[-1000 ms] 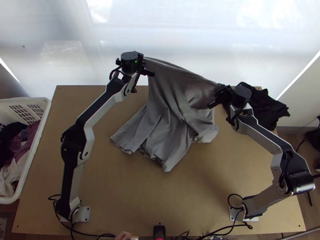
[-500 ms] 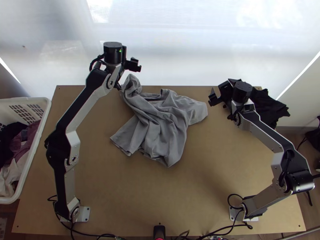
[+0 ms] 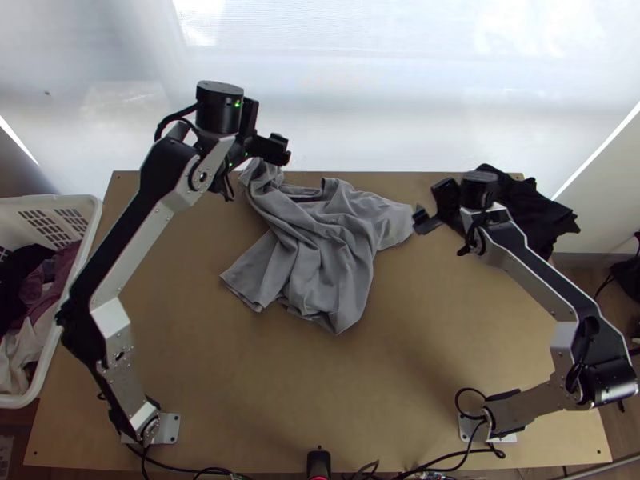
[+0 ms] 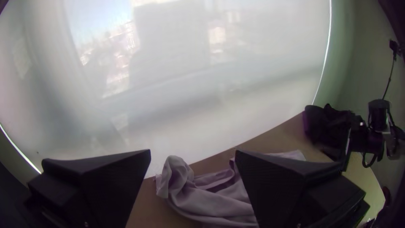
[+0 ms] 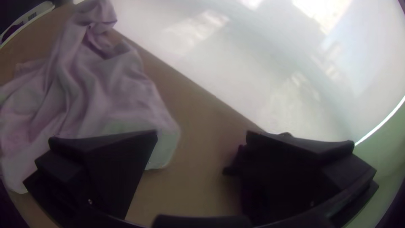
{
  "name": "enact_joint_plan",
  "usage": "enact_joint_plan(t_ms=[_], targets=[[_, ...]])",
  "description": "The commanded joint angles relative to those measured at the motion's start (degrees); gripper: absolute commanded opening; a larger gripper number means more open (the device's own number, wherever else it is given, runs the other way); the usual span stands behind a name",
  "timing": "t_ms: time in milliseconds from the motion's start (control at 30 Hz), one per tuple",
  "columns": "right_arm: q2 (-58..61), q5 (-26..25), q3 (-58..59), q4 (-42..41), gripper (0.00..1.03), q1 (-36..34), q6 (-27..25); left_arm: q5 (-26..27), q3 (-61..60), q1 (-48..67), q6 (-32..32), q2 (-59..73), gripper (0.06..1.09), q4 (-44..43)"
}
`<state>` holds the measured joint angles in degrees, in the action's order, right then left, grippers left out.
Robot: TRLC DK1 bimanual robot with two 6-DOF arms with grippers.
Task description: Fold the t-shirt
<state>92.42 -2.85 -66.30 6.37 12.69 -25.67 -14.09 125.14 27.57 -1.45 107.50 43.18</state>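
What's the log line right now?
left pincer: open | right pincer: open | shirt: bunched on table | fold: not done

Near the far right corner of the table (image 3: 400, 384), the right arm (image 3: 524, 270) hides part of the black cloth (image 3: 552, 210). Overlapping folds conceal parts of the t-shirt (image 3: 324, 248). The top view's left edge cuts off the laundry basket (image 3: 94, 228); its bottom edge crops a black device (image 3: 318, 461) at the table's near edge.
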Motion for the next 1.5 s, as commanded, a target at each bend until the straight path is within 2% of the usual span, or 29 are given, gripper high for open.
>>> enact_joint_plan(t_ms=[0,333,567,667,767,867,967,1133,1167,1467], targets=[[5.6,4.0,-3.9,7.2,0.98,2.6,1.3,2.3,-7.4,4.0,0.7,-8.5,1.03,7.2],[20.1,6.4,-15.0,11.8,0.98,1.1,3.1,5.5,-27.3,10.5,-1.5,-17.8,1.03,11.4],[23.7,6.9,-16.9,11.8,0.97,0.5,3.7,7.6,-38.0,16.2,-3.2,-18.9,1.03,12.1],[24.3,6.9,-17.0,11.9,0.94,0.5,3.7,7.8,-39.2,20.9,-5.1,-17.0,1.03,12.1],[24.6,7.1,-17.7,13.2,0.86,0.8,3.7,8.3,-39.2,24.8,-7.3,-14.2,1.03,13.1],[25.1,7.7,-17.7,13.8,0.64,1.1,3.3,9.9,-38.7,27.4,-7.9,-11.4,1.03,13.8],[25.6,7.9,-17.7,14.4,0.47,1.3,3.3,11.5,-38.4,29.7,-7.9,-8.9,1.03,14.7],[25.7,8.8,-17.5,14.8,0.07,1.4,2.3,12.5,-38.4,31.8,-8.0,-5.1,1.03,13.6],[25.7,9.0,-17.5,14.8,0.03,1.4,2.3,12.5,-38.2,31.9,-8.0,-4.4,1.03,12.8],[24.9,9.2,-18.2,14.8,0.03,1.0,2.6,12.5,-34.4,32.9,-8.0,3.9,1.03,7.5]])
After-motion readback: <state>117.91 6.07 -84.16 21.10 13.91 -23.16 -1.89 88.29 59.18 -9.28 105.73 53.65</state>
